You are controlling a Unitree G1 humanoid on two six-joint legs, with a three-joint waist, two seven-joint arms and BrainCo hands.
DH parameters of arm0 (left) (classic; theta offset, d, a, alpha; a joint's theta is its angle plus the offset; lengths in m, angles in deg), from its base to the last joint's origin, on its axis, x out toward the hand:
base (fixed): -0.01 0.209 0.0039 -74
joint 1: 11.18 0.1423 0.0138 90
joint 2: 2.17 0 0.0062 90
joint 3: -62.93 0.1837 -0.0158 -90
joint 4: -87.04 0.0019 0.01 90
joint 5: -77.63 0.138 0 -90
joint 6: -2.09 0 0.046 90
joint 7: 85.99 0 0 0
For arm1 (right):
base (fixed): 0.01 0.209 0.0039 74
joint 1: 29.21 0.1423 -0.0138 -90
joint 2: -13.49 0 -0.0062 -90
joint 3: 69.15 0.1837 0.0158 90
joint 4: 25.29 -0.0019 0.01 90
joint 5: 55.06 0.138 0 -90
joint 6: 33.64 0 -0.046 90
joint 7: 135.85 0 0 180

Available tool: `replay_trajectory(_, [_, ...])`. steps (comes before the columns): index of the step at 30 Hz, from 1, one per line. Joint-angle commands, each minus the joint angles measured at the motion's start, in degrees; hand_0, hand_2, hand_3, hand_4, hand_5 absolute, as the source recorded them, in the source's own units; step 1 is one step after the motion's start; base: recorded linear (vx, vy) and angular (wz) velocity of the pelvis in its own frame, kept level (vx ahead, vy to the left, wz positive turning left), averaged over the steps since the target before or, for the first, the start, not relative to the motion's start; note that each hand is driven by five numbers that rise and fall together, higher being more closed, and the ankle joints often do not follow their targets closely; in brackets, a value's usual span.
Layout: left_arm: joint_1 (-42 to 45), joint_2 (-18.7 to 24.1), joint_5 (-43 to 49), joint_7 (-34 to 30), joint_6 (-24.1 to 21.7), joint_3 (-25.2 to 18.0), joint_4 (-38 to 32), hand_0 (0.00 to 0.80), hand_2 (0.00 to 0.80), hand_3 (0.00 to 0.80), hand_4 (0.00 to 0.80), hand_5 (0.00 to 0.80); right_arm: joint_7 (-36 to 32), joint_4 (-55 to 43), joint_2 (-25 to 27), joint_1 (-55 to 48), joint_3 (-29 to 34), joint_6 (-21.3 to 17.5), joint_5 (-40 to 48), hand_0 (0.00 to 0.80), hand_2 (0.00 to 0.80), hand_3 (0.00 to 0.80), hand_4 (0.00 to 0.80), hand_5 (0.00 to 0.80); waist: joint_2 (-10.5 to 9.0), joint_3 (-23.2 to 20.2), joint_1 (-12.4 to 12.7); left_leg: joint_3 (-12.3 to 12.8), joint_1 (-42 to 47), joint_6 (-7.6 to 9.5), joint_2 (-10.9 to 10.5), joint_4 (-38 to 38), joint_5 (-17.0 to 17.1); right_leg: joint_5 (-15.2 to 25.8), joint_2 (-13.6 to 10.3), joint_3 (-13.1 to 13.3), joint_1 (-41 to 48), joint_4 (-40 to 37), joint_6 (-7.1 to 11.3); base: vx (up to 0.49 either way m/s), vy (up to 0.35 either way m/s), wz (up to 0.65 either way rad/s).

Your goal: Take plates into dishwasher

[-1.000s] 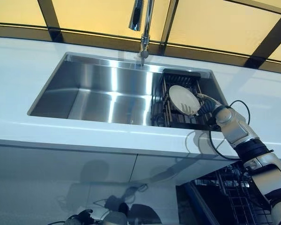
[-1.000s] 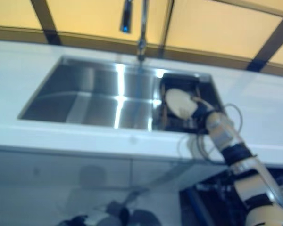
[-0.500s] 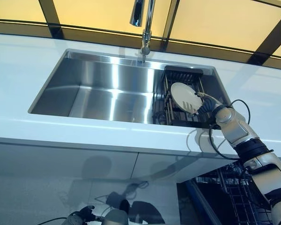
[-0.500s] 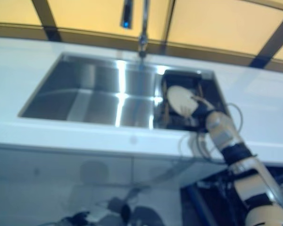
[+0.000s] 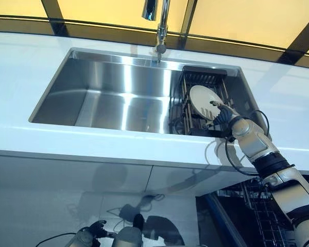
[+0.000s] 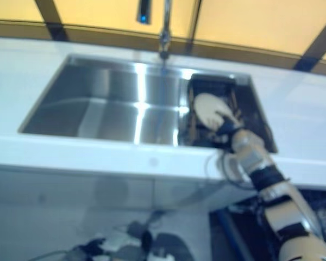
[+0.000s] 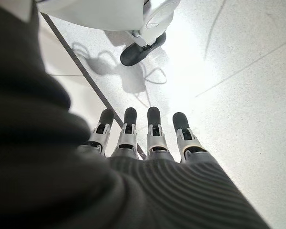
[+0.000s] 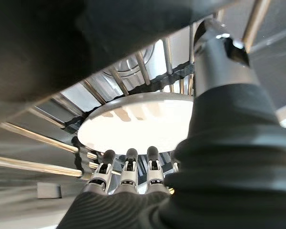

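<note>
Right hand reaching for white plate in dish rack, rack inside steel sink

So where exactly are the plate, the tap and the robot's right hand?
plate (image 5: 203, 99): left eye view, middle of its white face.
tap (image 5: 161, 31): left eye view, on the upright pipe.
right hand (image 5: 221, 117): left eye view, dark cover at the plate's edge.
</note>
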Motion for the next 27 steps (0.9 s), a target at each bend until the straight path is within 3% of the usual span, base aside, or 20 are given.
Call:
replay_trajectory(1, [-1.8,-1.1,-1.5,0.3,-0.4,0.9,-1.9,0.0,0.0,0.0,0.0,0.0,3.4,0.3,1.5,9.4,1.4,-1.4,0.5,0.0,0.0,0.0,0.0,0.0,0.14,1.7,0.7,1.4,0.4,-2.43,0.2,-0.3,-4.1,2.0,-3.8,4.4,-5.9,3.1,0.85,-0.024,0.011,0.04])
replay_trajectory(18, [-3.2,-2.5,-4.4,0.9,-0.9,3.1,-2.7,0.0,0.0,0.0,0.0,0.0,12.7,2.7,1.4,14.5,0.0,-1.7,-1.7,0.0,0.0,0.0,0.0,0.0,2.06,4.3,1.4,1.3,-2.1,-2.43,0.0,0.3,-3.5,1.2,-4.2,5.2,-7.9,3.6,0.41,-0.009,0.016,0.0])
replay_trajectory(27, [-3.9,-2.8,-5.8,1.0,-1.5,3.5,-3.2,0.0,0.0,0.0,0.0,0.0,13.4,3.5,1.1,16.9,-1.6,-0.7,-2.8,0.0,0.0,0.0,0.0,0.0,2.8,5.2,1.7,1.4,-3.2,-2.46,0.0,0.8,-3.4,0.5,-4.2,5.8,-8.7,3.7,-0.04,0.0,0.0,0.0])
